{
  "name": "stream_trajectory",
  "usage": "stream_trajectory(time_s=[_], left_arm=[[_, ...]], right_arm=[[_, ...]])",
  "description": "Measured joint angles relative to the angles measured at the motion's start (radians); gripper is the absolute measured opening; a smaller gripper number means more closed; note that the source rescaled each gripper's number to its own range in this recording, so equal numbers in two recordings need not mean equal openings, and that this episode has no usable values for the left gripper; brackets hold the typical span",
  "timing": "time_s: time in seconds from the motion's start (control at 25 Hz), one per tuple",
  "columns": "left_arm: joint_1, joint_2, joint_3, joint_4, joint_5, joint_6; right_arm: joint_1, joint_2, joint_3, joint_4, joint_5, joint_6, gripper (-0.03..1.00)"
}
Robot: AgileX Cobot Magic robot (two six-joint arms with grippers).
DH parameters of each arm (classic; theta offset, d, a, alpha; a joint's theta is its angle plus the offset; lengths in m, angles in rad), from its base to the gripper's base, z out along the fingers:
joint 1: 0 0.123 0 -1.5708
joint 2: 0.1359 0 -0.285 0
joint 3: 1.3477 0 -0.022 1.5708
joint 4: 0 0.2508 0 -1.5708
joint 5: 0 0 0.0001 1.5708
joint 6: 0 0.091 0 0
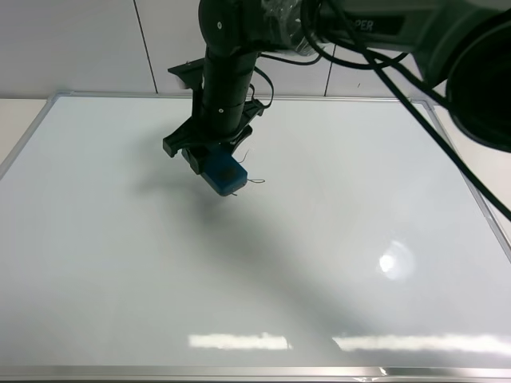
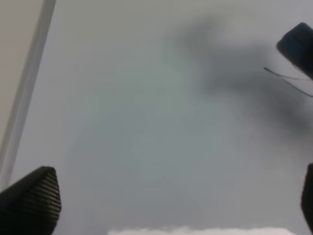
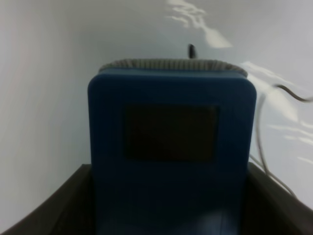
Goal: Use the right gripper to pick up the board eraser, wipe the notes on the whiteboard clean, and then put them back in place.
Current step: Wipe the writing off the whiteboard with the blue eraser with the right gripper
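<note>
The right gripper (image 1: 209, 159) reaches across to the upper left-middle of the whiteboard (image 1: 335, 263) and is shut on the teal-blue board eraser (image 1: 224, 173). The eraser is held lifted above the board. In the right wrist view the eraser (image 3: 171, 147) fills the middle, with one dark grey patch showing and the black fingers (image 3: 58, 210) on both sides. Thin black lines of the notes (image 1: 254, 182) stick out just right of the eraser; they also show in the right wrist view (image 3: 261, 142). The left gripper (image 2: 168, 200) is open and empty above bare board; it sees the eraser (image 2: 298, 46).
The right arm and its black cables (image 1: 415, 104) cross the upper right of the board. The silver frame (image 1: 24, 140) runs along the left edge, with pale table beyond it. A white panelled wall (image 1: 80, 40) stands behind. Light glare (image 1: 395, 259) lies on the lower right.
</note>
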Motion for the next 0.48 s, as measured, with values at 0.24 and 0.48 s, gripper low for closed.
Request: stream_trajectory(time_s=[0.24,0.48], left_arm=[[0.0,0.0,0.0,0.0,0.0,0.0],[0.0,0.0,0.0,0.0,0.0,0.0]], right_arm=[[0.042,0.087,-0.081,-0.029,0.002,0.025,0.01],[0.049,0.133,-0.1,-0.047,0.002,0.049,0.01]])
